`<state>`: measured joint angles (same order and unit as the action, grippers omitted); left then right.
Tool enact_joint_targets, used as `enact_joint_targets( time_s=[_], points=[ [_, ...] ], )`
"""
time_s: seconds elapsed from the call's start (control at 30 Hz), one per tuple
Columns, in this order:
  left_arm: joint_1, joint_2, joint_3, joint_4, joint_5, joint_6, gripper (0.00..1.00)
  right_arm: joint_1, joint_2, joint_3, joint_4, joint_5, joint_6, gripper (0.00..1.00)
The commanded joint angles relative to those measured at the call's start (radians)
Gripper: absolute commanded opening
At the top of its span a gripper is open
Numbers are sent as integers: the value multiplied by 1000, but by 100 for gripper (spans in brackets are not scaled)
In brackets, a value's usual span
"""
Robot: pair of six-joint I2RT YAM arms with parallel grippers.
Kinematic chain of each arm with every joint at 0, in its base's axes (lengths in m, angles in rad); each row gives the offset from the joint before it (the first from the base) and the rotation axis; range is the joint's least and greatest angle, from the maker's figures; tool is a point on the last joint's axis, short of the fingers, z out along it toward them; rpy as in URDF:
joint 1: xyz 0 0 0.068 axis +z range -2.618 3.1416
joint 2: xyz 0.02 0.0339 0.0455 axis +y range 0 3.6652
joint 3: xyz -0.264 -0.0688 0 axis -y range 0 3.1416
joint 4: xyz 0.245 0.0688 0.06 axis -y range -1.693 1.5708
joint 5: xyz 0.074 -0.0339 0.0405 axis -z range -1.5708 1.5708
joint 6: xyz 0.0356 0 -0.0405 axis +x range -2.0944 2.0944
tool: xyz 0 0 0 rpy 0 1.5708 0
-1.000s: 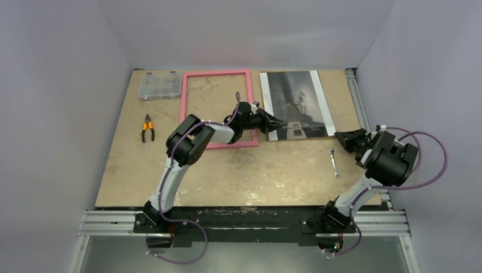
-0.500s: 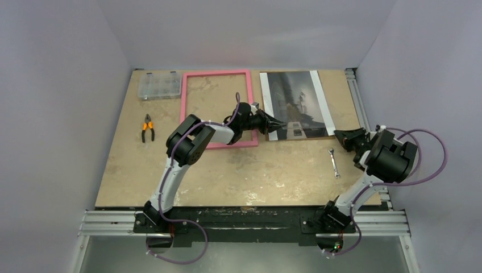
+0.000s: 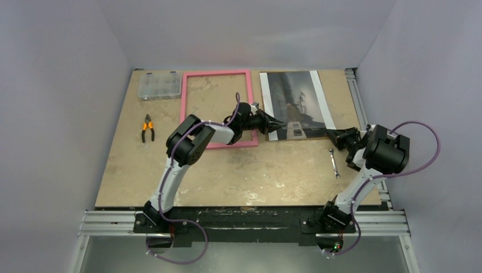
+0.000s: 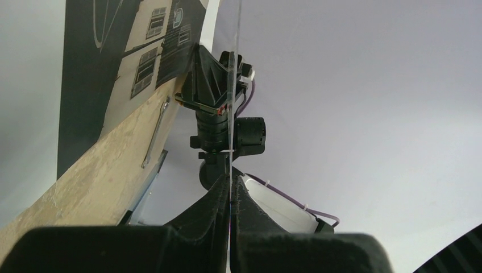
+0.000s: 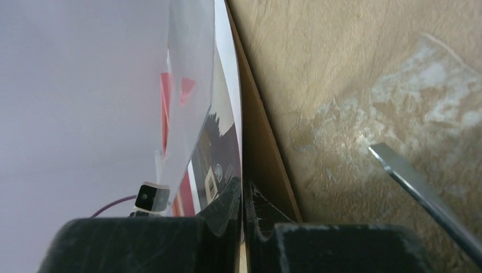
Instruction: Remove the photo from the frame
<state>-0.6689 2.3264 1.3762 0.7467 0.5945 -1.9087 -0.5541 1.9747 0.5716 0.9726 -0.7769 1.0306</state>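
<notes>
The pink frame (image 3: 183,108) lies flat at the back, with bare table showing through it. The photo (image 3: 295,102) lies to its right on a brown backing board (image 5: 262,153). My left gripper (image 3: 282,124) is at the photo's near left corner, shut on the edge of a thin clear sheet (image 4: 233,57). That sheet stands tilted up over the photo (image 5: 219,148) in the right wrist view (image 5: 190,74). My right gripper (image 3: 332,135) is shut, its tips (image 5: 243,185) at the seam between photo and board at the near right corner. I cannot tell whether it pinches anything.
A small wrench (image 3: 334,162) lies on the table just near of the right gripper and shows in the right wrist view (image 5: 420,193). Orange-handled pliers (image 3: 148,128) and a clear compartment box (image 3: 160,86) sit at the left. A metal rail (image 3: 355,96) runs along the right edge.
My right gripper has moved left and away from me, up to the near right corner of the photo and board. The left arm and the clear sheet have not moved.
</notes>
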Motion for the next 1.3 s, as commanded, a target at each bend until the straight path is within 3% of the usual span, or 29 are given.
enact_joint_targets(
  time_s=[0.0,0.1,0.23,0.43,0.93,1.1,1.27],
  points=[
    [3,8,-1,80,-2,-9,0,-6,-25,-34,90,29,66,0],
    [3,7,-12,93,-15,-10,0,-12,-132,-58,-80,81,-1,0],
    [6,10,-12,102,-19,-15,0,-12,-313,-37,-522,217,-161,0],
    [9,-2,-31,102,-33,-1,0,-12,-493,68,-1052,341,-361,0],
    [9,-5,-69,58,-28,62,0,-12,-1072,175,-1663,498,-516,0],
    [9,-1,-71,31,-5,82,0,-12,-1270,357,-1826,507,-471,0],
    [9,-15,-84,-35,3,133,2,-13,-1225,699,-1993,455,-485,0]
  ],
)
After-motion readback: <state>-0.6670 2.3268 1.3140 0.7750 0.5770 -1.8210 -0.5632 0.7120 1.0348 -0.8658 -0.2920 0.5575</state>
